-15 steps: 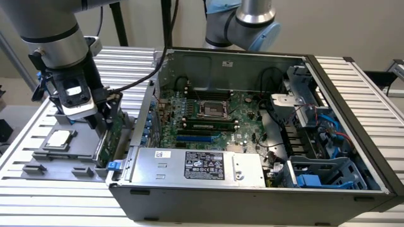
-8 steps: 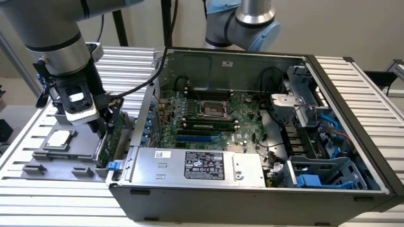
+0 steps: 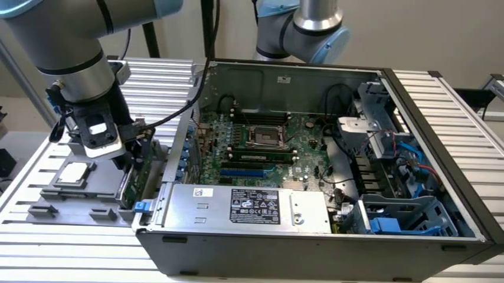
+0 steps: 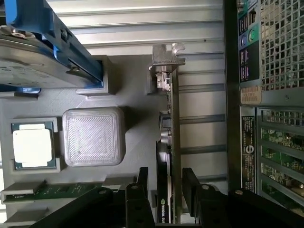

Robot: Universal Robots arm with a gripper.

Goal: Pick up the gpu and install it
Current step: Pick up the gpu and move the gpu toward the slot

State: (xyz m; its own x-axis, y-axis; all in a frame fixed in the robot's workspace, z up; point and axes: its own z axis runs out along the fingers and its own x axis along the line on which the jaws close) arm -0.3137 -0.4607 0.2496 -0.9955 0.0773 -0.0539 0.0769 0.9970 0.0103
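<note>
Ribbed metal table (image 3: 79,247), gpu (image 4: 167,142) upright in grey tray (image 4: 137,109), fingers (image 4: 191,186) wide astride it, power supply label (image 3: 254,206) unreadable

The exterior view looks steeply down from well back into the open grey metal computer case (image 3: 315,244) and the grey plastic tray (image 3: 55,203) at its side, while the wrist view faces straight down, close over that tray, sharing it and the thin green gpu (image 4: 175,137) standing on it.

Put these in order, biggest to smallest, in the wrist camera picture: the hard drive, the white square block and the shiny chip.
1. hard drive, though the picture's edge cuts it off
2. white square block
3. chip, clearly smaller than the block
</note>
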